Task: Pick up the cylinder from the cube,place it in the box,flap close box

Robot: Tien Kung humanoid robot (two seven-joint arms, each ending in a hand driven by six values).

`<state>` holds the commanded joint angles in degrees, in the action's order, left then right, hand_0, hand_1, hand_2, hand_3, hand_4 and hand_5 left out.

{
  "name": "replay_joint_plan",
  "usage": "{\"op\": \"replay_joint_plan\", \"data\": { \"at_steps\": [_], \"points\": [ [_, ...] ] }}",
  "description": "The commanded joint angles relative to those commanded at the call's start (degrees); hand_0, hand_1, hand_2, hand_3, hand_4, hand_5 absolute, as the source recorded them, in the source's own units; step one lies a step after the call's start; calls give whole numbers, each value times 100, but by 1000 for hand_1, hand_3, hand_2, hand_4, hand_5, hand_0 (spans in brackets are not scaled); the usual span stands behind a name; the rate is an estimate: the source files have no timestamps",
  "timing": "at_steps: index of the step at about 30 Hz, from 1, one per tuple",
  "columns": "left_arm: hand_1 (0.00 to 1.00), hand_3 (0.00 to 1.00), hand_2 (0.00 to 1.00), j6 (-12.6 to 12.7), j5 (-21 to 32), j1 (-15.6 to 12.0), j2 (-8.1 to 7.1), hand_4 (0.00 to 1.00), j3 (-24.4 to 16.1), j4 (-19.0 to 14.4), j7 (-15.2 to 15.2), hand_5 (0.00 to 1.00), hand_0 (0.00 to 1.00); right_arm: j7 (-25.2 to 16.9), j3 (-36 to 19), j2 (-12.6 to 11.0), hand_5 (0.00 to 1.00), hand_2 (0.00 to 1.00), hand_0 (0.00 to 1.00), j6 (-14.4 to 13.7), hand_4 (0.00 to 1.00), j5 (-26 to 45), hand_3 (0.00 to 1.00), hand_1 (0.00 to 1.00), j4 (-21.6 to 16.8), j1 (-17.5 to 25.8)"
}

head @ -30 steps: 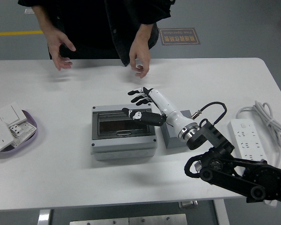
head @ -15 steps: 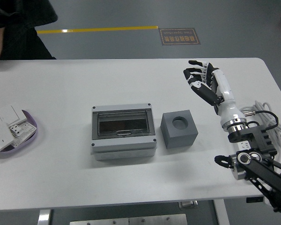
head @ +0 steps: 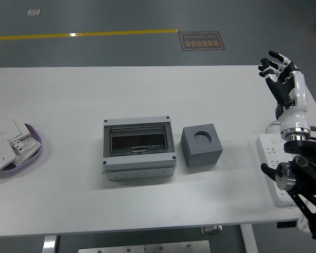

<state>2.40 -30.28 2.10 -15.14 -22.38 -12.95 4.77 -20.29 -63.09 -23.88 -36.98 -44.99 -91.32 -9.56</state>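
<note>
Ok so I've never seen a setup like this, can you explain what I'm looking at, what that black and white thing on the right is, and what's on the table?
This is one picture, taken from a camera high on a humanoid robot, looking down over its white table. The thing on the right is the robot's right hand, five fingers on a black arm, raised over the table's right edge with fingers spread and holding nothing. Its left arm is out of view. In the middle sits a grey box with a dark see-through flap lying shut. Beside it, apart, is a grey cube with a round hole in its top; no cylinder shows. On the left, a purple dish holds white wall switches. A white power strip lies under the arm.
</note>
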Motion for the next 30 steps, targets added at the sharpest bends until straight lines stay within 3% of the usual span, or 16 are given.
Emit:
{"op": "replay_joint_plan", "data": {
  "at_steps": [14,30],
  "points": [
    [620,622,605,-3,6,39,-110,675,32,0,-8,224,594,-262,-105,101,384,692,725,0,806,198,759,681,25,82],
    [620,624,605,3,118,9,4,678,20,39,-11,226,594,-321,-186,151,399,687,719,0,845,350,763,672,108,193]
  ]
}}
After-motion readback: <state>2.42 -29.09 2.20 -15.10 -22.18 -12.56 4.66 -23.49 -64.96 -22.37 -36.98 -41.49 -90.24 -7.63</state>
